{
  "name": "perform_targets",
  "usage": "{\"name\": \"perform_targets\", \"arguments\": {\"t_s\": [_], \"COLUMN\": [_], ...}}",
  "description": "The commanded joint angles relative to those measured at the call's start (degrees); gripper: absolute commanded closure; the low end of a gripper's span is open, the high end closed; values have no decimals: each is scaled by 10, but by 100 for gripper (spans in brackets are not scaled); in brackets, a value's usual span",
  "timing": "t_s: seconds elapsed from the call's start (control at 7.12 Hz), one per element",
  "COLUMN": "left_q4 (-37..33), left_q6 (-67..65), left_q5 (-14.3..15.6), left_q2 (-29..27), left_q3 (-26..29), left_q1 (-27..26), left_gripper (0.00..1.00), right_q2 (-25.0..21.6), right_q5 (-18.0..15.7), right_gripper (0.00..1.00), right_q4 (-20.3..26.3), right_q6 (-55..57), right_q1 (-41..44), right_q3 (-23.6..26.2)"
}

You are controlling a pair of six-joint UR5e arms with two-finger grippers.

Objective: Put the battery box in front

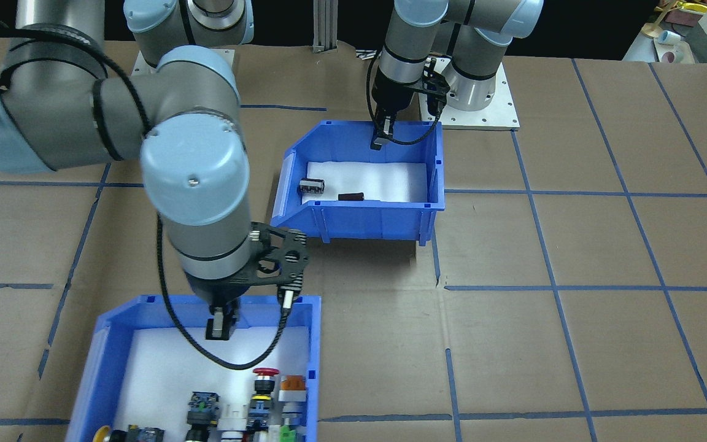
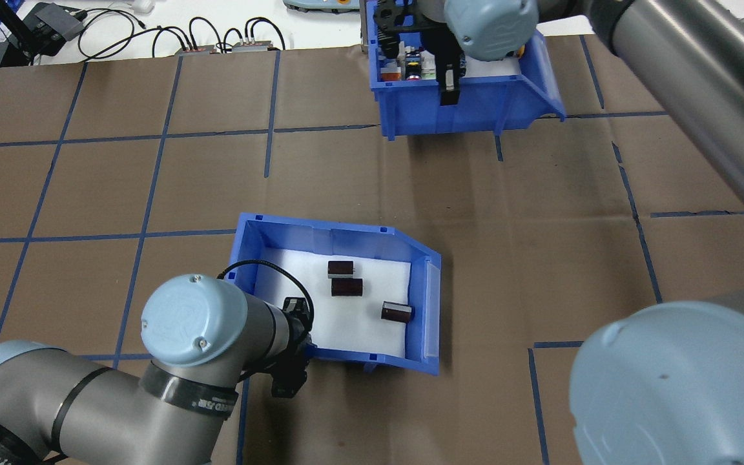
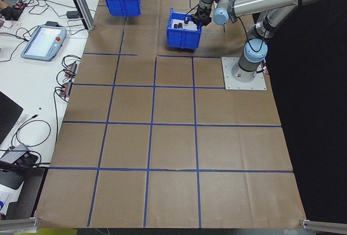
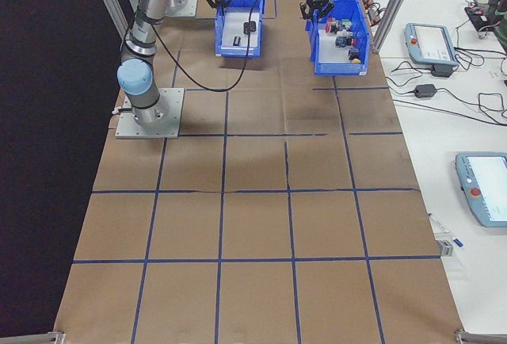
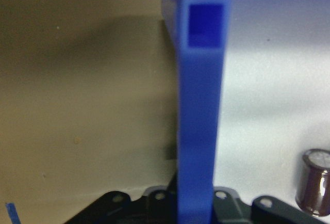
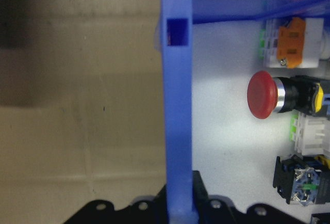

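Both bins are gripped at their back walls; the fingertips are mostly hidden.

The battery box (image 2: 336,300) is seen at lower centre of the overhead view, its wall pinched by the left gripper (image 2: 289,378), whose inner finger is blocked by the wrist. Three cylinders (image 2: 346,287) are seen on its foam; only two are made out in the front view. At top centre, the switch bin (image 2: 469,103) is clamped by the right gripper (image 2: 449,87); its contents are largely covered by the arm.
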Motion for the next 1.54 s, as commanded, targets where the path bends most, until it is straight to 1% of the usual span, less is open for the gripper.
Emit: {"name": "perform_targets", "arguments": {"t_s": [0.0,0.14,0.28,0.42,0.56,0.7,0.84,0.98,1.12,1.4], "left_q4": [-74,-84,-84,-82,-80,-77,-75,-72,-42,72], "left_q6": [82,85,87,90,90,89,83,83,81,41], "left_q5": [-13,-52,-70,-78,-121,-137,-140,-137,-137,-133], "left_q2": [-7,-23,-51,-93,-138,-185,-238,-276,-315,-371], "left_q3": [60,89,113,143,185,234,289,323,344,353], "left_q1": [86,112,123,129,131,127,117,105,93,67], "left_gripper": [100,100,100,100,100,100,100,100,100,100], "right_q2": [-49,-80,-115,-152,-195,-243,-280,-301,-305,-305], "right_q5": [1,2,7,16,27,27,28,29,27,25], "right_gripper": [95,95,95,95,95,95,95,95,95,95], "right_q4": [6,6,-3,-4,-4,-18,-39,-70,-78,-78], "right_q6": [-87,-126,-164,-197,-219,-222,-226,-252,-261,-264], "right_q1": [-85,-122,-158,-193,-215,-221,-232,-248,-253,-254], "right_q3": [63,98,141,190,245,309,363,399,413,414]}}
